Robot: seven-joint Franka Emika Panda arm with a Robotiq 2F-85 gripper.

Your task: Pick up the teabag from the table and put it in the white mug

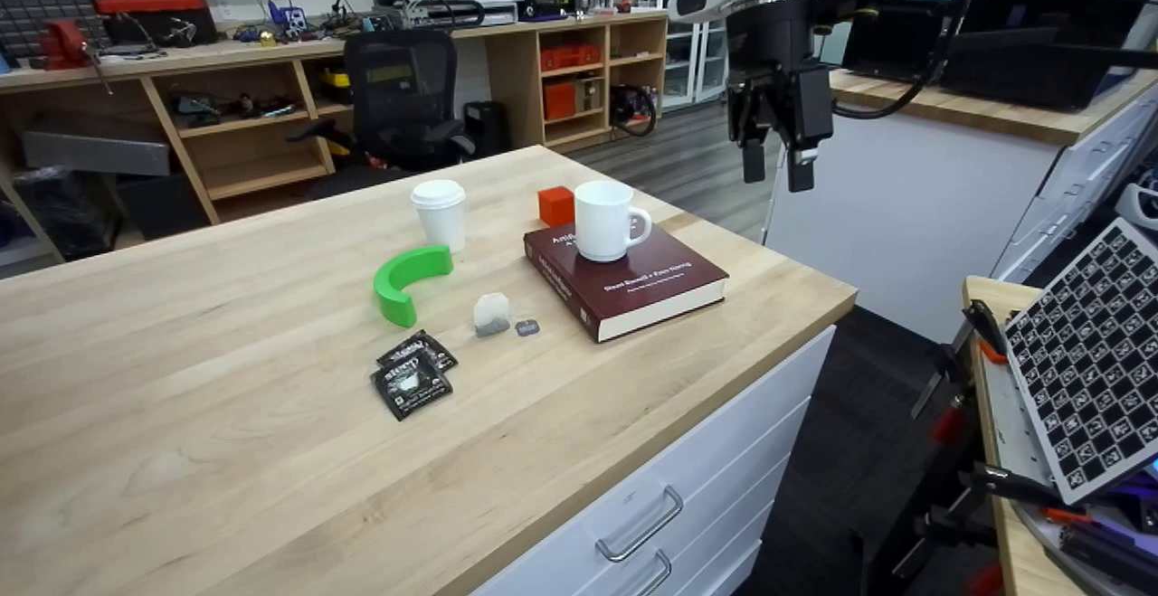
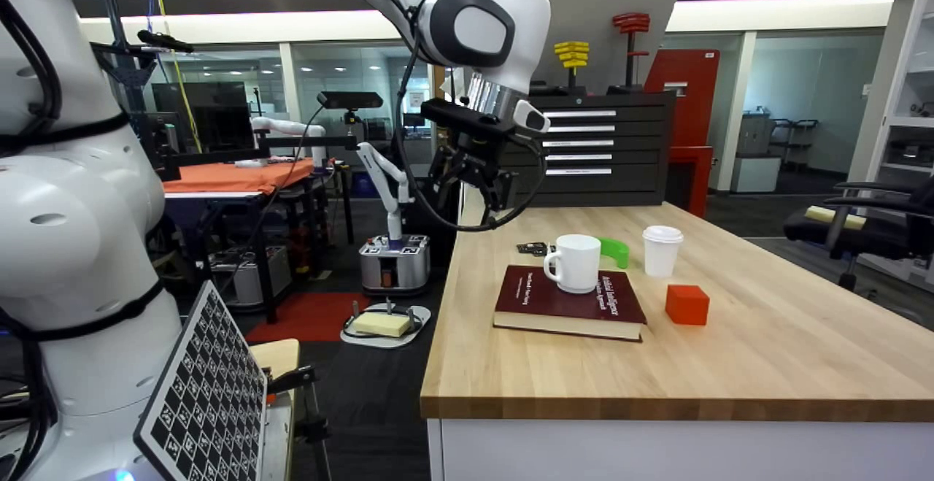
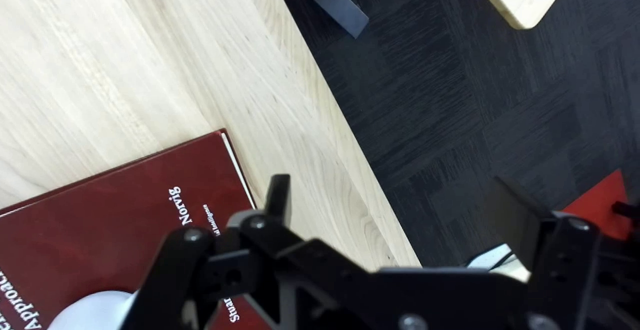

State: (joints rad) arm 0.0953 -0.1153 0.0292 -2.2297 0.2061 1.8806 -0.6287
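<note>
The teabag, a small whitish pouch with a dark tag, lies on the light-wood table. I cannot see the teabag in the other views. The white mug stands upright on a dark red book. It also shows in an exterior view and partly at the bottom left of the wrist view. My gripper is open and empty, raised high near the table's edge. In the wrist view, its spread fingers have table edge and floor between them.
Black sachets and a green curved piece lie near the teabag. A lidded white paper cup and an orange cube stand behind. A patterned board stands beside the robot base.
</note>
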